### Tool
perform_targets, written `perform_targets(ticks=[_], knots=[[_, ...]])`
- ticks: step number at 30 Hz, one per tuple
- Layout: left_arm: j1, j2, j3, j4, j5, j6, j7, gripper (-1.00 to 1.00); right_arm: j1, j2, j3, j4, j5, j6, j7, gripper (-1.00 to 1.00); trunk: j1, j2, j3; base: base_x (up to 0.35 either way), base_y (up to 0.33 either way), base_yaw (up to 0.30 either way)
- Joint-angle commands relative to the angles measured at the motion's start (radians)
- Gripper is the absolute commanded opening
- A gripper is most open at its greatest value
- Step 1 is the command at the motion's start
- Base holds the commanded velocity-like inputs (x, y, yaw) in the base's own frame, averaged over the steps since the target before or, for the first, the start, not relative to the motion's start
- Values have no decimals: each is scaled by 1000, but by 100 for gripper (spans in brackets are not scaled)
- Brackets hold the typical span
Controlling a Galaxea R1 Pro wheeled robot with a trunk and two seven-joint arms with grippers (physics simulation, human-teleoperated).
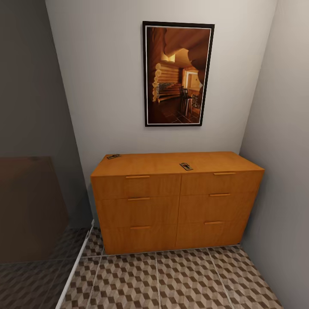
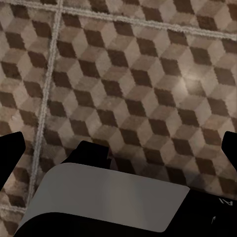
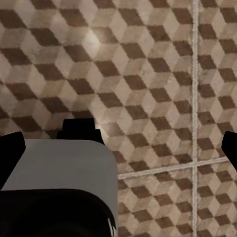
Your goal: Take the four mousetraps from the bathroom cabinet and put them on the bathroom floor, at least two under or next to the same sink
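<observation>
Both grippers are being held low, cameras pointed down at the bathroom floor. In the left wrist view the left gripper is being shown with dark fingertips at opposite frame edges, so it is being read as spread open, nothing between them. Same for the right gripper: tips wide apart, nothing held.

Risks, judged from here:
- The cabinet is being boxed in by walls at the back and at its right end, so reach is being limited there. An elbow could be clipped on the right wall.
- Only two mousetraps are being seen, both on the cabinet top: one at the back left corner, one near the front edge, about mid-width. The other two are not being located; drawers may need opening, and the thin bar handles could be slipped off.
- The traps are thin and flat on a hard top. A pinch from above could be missed, or a trap could be pushed off the back left corner.
- The sink is not being seen, so placement is requiring a drive elsewhere.

Room: narrow alcove, pale grey walls, a framed picture of a log interior above the cabinet. The floor is being tiled in a brown, beige and white cube pattern with pale grout. A dim translucent panel is standing at the left.
</observation>
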Motion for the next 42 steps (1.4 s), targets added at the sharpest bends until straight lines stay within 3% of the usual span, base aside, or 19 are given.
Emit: perform_targets(ticks=[1,42], knots=[[-1,0,3,1,4,-4,0,100,-1,0,6,3,-1,-4,-1,100,0,0,-1,0,0,0],[-1,-2,3,1,4,-4,0,100,-1,-10,7,3,6,-11,11,100,0,0,-1,0,0,0]])
